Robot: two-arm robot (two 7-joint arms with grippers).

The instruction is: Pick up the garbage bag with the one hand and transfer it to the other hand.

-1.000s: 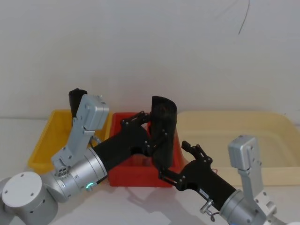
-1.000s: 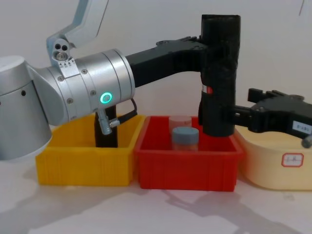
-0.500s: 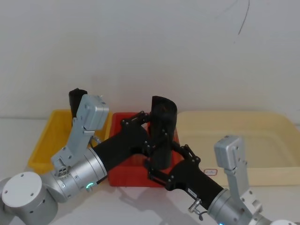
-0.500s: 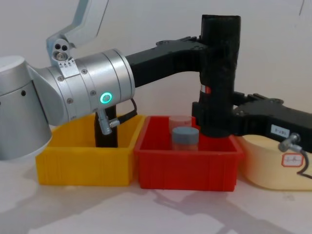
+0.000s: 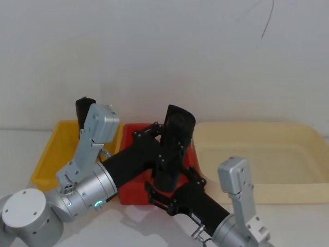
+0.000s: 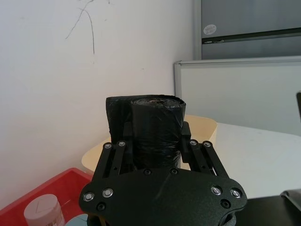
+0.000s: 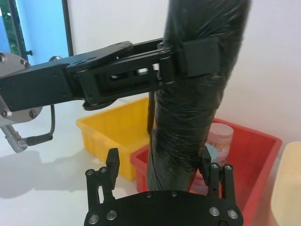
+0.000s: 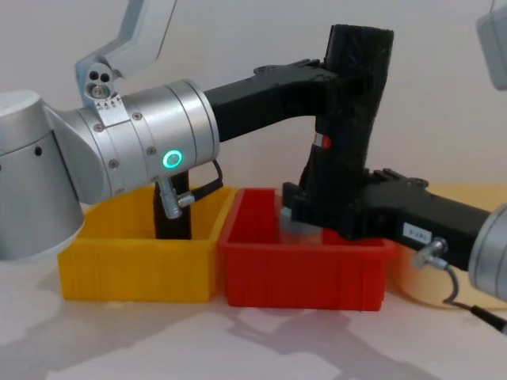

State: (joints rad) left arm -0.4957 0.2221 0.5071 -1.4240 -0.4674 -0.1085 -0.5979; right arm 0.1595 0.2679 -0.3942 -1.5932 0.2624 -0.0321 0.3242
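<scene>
The garbage bag [image 5: 178, 127], a tall black roll with a red-and-white label [image 8: 321, 141], hangs tilted over the red bin [image 5: 138, 197]. My left gripper [image 5: 172, 143], the green-ringed one hand, is shut on the roll's upper part [image 6: 155, 125]. My right gripper [image 5: 175, 181], the other hand, is at the roll's lower end [image 7: 188, 117]. Its fingers stand open on either side, one finger [image 7: 113, 162] clearly apart from the roll. In the chest view the right gripper [image 8: 325, 207] comes in from the right, under the left gripper [image 8: 342, 75].
A yellow bin [image 8: 135, 269] at the left holds another black roll [image 8: 170, 210]. A capped jar [image 7: 221, 136] stands in the red bin [image 8: 301, 273]. A cream tray [image 5: 257, 149] lies at the right. A white wall is close behind.
My right gripper has advanced left until its open fingers straddle the roll's lower end. The roll, upright before, now leans with its bottom pushed left. The left gripper holds still.
</scene>
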